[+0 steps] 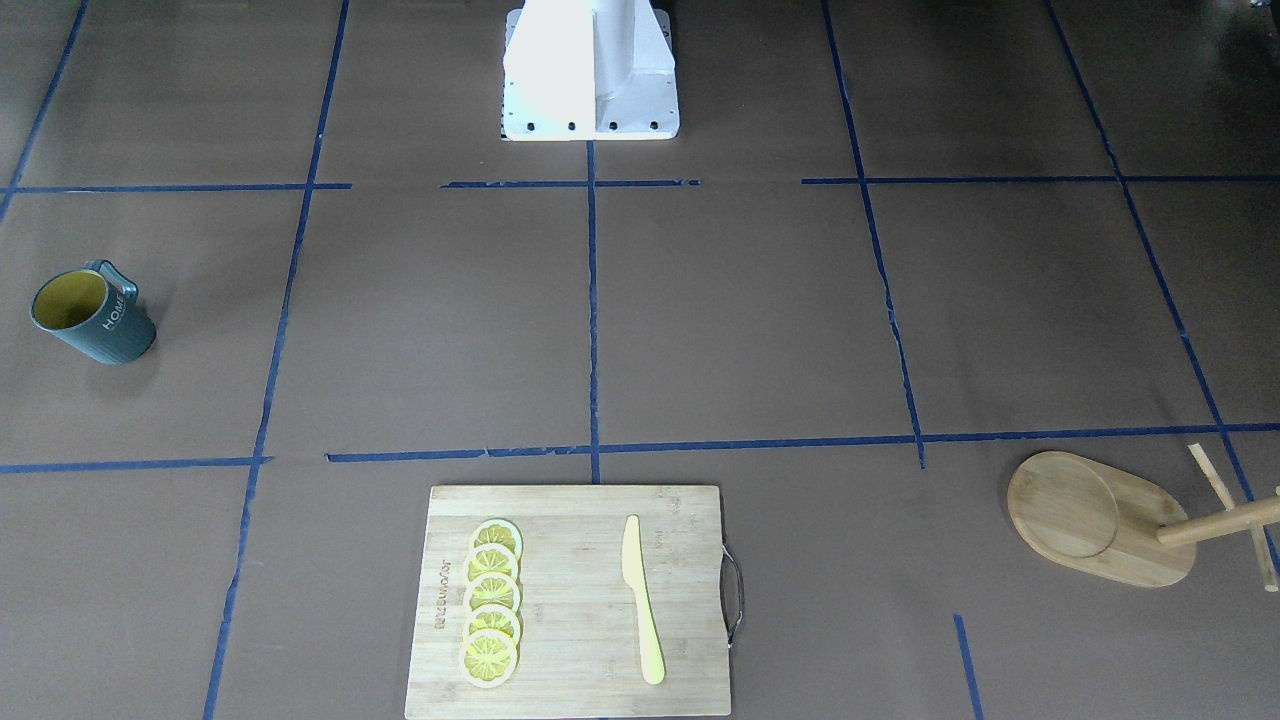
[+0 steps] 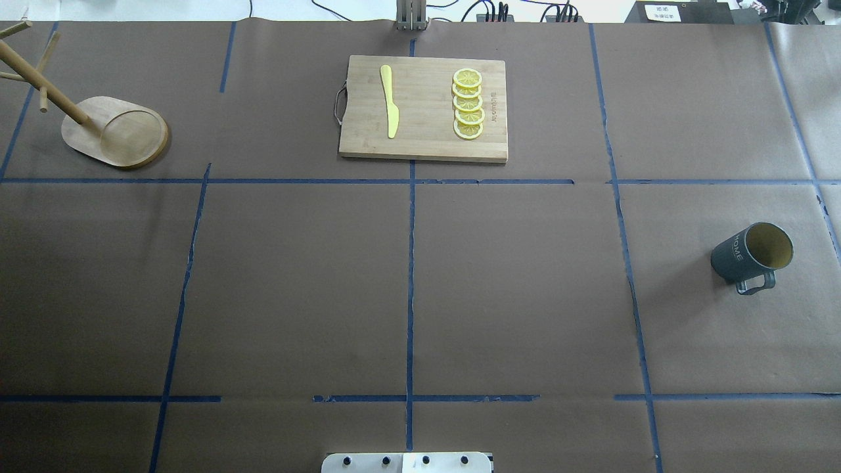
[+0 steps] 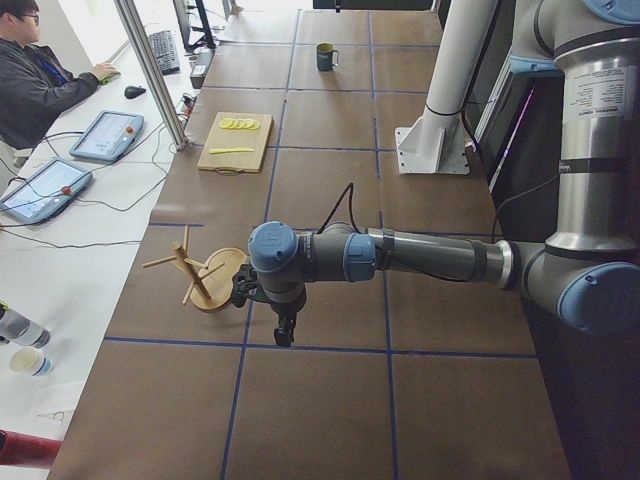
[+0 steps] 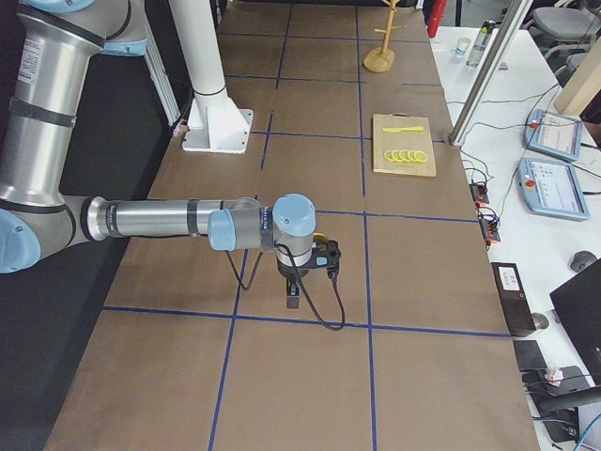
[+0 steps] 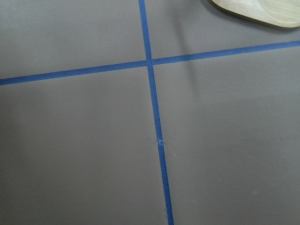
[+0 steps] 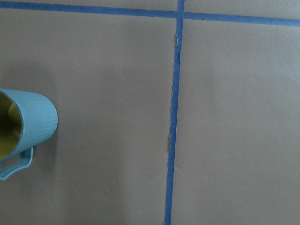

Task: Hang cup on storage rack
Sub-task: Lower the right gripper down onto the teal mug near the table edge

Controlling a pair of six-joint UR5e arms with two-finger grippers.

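Note:
The dark teal cup (image 2: pixel 741 255) with "HOME" lettering stands upright on the table's right side, handle toward the robot. It also shows in the front view (image 1: pixel 105 325), the left side view (image 3: pixel 326 56) and at the left edge of the right wrist view (image 6: pixel 33 119). The bamboo storage rack (image 2: pixel 85 128) stands at the far left, its base (image 1: pixel 1080 510) and pegs empty; its base edge shows in the left wrist view (image 5: pixel 253 9). My left gripper (image 3: pixel 285 335) hangs near the rack, and I cannot tell its state. My right gripper (image 4: pixel 293 299) hangs over the table, and I cannot tell its state.
A bamboo cutting board (image 2: pixel 427 141) with lemon slices (image 2: pixel 468 104) and a yellow knife (image 2: pixel 389 98) lies at the far middle. The robot's white base (image 1: pixel 590 70) is at the near middle. An operator (image 3: pixel 40 80) sits past the far edge.

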